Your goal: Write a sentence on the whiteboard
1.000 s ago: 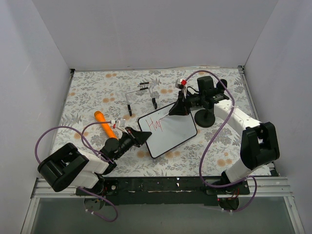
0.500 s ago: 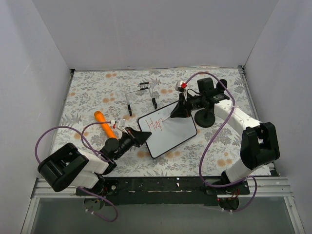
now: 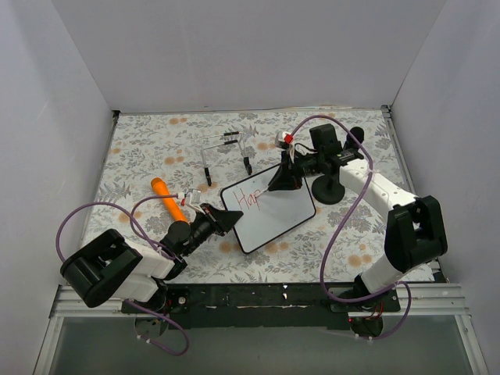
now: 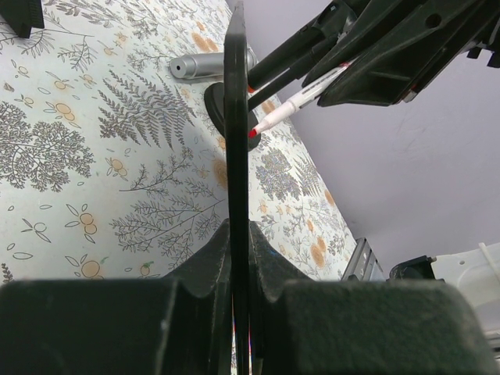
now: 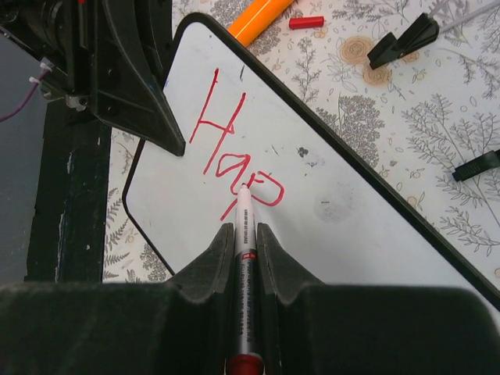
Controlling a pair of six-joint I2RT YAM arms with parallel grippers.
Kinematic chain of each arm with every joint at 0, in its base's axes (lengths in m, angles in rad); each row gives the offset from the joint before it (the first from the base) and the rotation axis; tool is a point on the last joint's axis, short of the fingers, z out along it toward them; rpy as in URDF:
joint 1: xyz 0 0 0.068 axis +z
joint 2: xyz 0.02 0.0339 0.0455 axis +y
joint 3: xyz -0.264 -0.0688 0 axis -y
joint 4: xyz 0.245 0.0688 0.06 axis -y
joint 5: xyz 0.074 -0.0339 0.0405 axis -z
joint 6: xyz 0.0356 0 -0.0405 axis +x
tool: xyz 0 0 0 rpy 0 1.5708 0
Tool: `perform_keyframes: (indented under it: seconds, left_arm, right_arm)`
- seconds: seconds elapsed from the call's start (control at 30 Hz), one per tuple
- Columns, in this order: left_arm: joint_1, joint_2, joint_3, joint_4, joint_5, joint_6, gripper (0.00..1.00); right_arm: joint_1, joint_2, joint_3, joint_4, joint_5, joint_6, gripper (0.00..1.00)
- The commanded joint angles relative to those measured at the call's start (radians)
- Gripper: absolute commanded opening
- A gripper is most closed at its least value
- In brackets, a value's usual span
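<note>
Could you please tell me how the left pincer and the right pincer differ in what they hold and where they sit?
The left pincer clamps the whiteboard by the middle of its left edge. The right pincer clamps a red-tipped marker. The left pincer lies on the board's left side. The right pincer reaches in from the far side, with the marker tip on the board at the red letters. Both are shut on something.

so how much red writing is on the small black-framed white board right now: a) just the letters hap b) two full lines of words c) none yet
a: the only red letters on the small black-framed whiteboard read Hap, the white marker pen has its tip at the last letter, and the rest of the surface is bare.
</note>
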Motion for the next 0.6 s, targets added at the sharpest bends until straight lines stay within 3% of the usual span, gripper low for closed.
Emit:
perform_keyframes:
  seconds: [0.0, 0.57]
  left_arm:
    - [-0.007, -0.029, -0.006, 0.135, 0.013, 0.029, 0.0]
    - [-0.007, -0.039, -0.021, 0.14, 0.016, 0.035, 0.0]
  right_arm:
    - [-0.001, -0.043, 0.066, -0.025, -0.045, -0.03, 0.01]
    - [-0.101, -0.173, -0.038, -0.012, -0.031, -0.077, 0.01]
